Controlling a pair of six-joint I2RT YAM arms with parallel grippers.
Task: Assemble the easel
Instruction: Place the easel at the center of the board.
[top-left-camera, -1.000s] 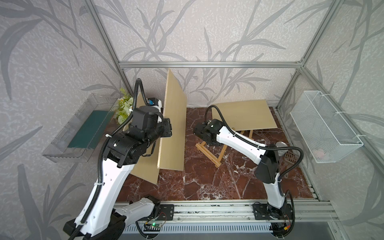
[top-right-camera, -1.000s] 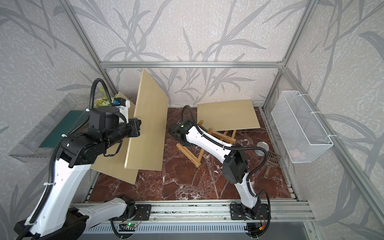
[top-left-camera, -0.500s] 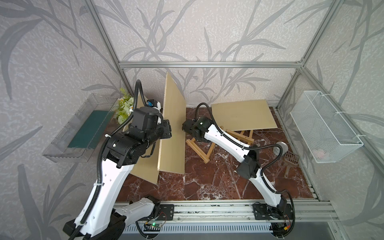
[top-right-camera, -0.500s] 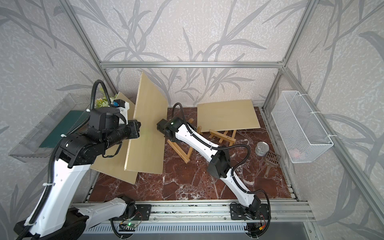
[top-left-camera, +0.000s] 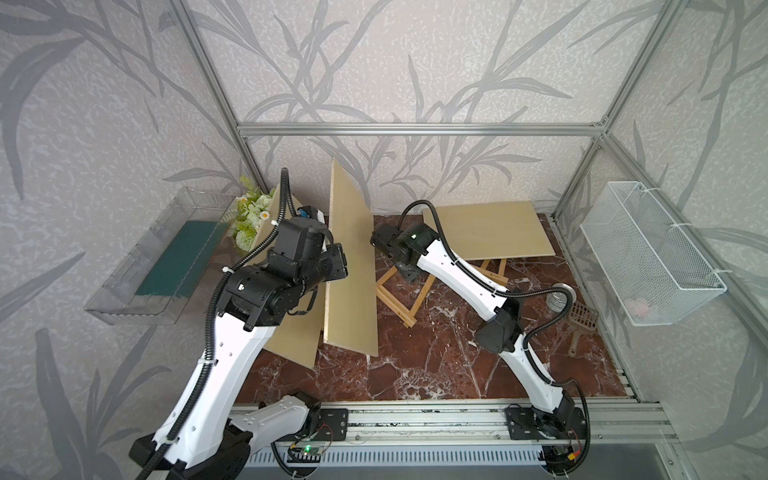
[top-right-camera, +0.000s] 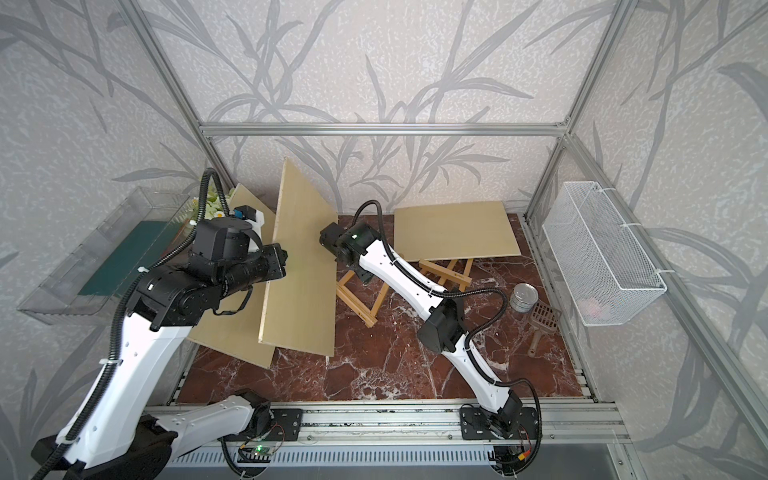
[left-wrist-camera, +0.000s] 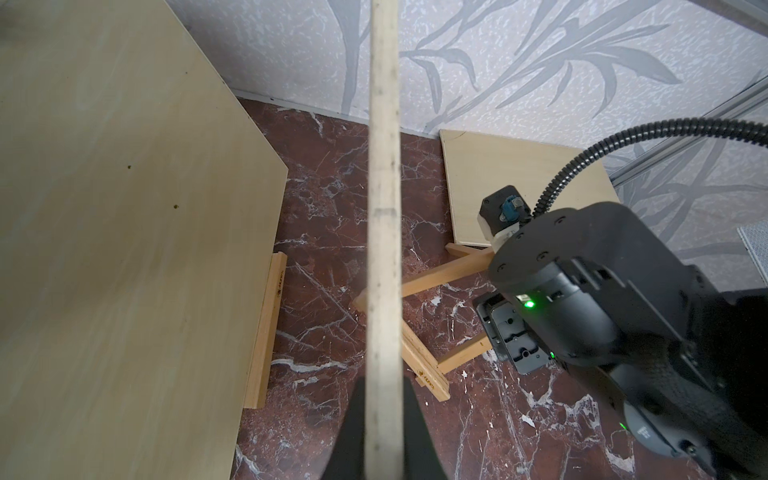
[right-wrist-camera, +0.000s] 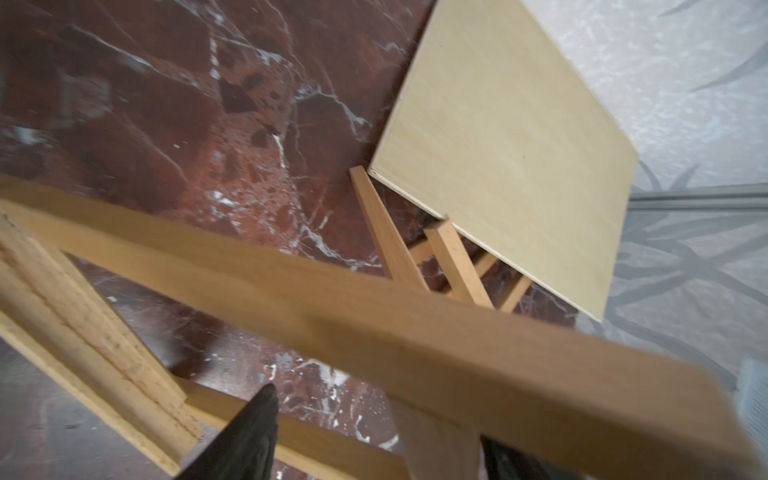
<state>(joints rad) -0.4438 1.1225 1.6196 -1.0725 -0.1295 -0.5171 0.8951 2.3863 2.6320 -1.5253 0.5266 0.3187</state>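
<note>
The left arm (top-left-camera: 232, 345) rises and reaches forward, wrist level, with the left gripper (left-wrist-camera: 383, 388) clamped on the edge of an upright pale plywood panel (top-left-camera: 353, 299), while the right arm (top-left-camera: 457, 270) stretches forward and inward, the right gripper (right-wrist-camera: 380, 419) pointing down, jaws spread wide.

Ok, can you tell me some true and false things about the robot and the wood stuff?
The left claw pinches the standing board by its edge. True.
The can sits inside the wire basket. False: it stands on the table beside the scoop.
The right claw is open over the wooden frame. True.
The flowers stand next to the can. False: they are across the table, by the clear tray.
</note>
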